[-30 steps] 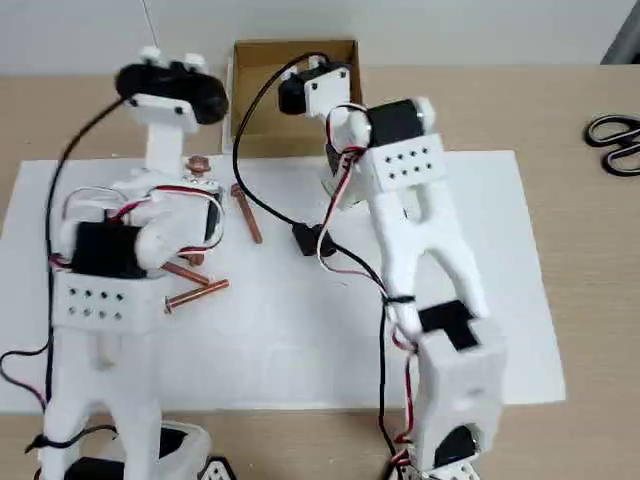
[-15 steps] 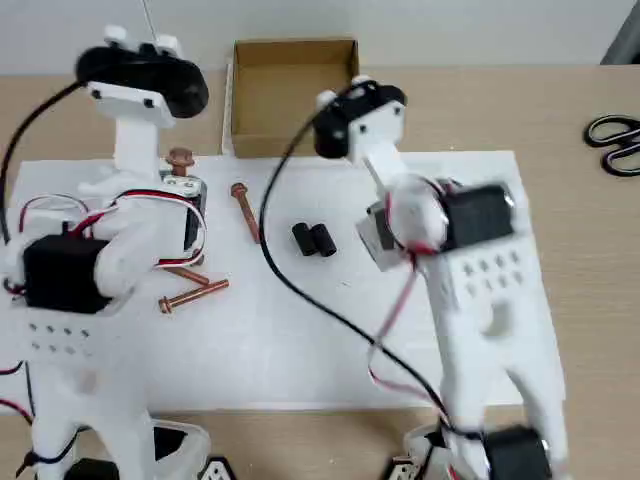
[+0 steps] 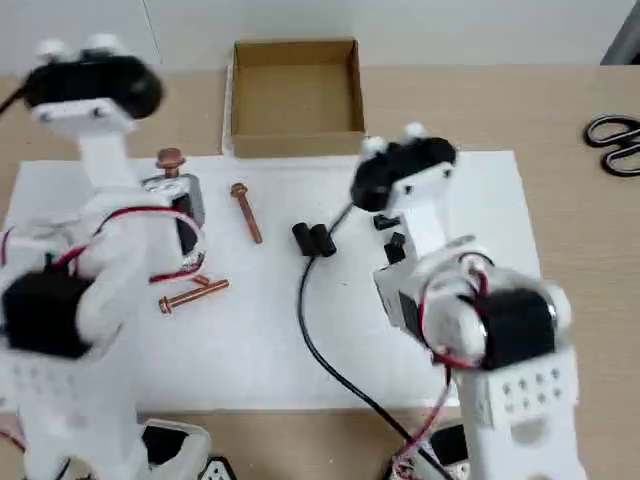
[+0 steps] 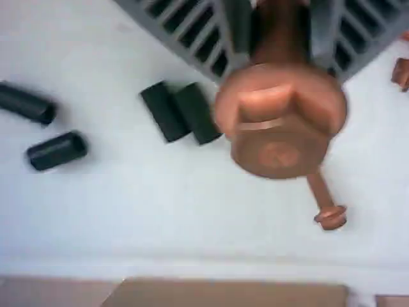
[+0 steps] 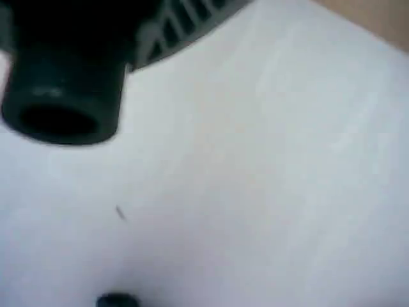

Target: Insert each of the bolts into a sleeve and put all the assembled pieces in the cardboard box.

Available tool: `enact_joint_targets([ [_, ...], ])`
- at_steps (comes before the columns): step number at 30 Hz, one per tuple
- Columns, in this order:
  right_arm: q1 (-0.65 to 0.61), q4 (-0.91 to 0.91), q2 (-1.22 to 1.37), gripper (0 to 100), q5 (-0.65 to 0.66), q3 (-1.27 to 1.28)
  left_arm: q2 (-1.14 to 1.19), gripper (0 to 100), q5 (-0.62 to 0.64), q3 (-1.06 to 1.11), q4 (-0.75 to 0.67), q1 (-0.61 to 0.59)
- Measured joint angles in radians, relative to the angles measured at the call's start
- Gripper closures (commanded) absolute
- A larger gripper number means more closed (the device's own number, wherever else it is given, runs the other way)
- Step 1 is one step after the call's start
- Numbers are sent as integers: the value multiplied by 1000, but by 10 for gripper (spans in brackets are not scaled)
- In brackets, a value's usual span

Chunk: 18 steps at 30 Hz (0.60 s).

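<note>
Gripping bolt (image 4: 279, 121) (near sheet (image 3: 250, 340) edge), sleeve (image 5: 64, 96)

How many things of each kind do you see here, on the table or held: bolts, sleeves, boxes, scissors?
Bolts: 4 (one partly hidden under an arm)
Sleeves: 4
Cardboard box: 1
Scissors: 1
Total: 10

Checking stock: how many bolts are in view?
4: a bolt in the left gripper, one near the box, two side by side on the white sheet, one partly covered; others may be hidden.
</note>
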Motion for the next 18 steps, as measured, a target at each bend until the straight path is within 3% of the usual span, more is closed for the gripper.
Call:
enact_joint_targets([
  [8, -5, -204, -295, 995, -140, 328, -149, 995, 213, 130, -12, 0],
  [18, -272, -448, -591, 995, -224, 661, -353, 995, 385, 489, -287, 0],
])
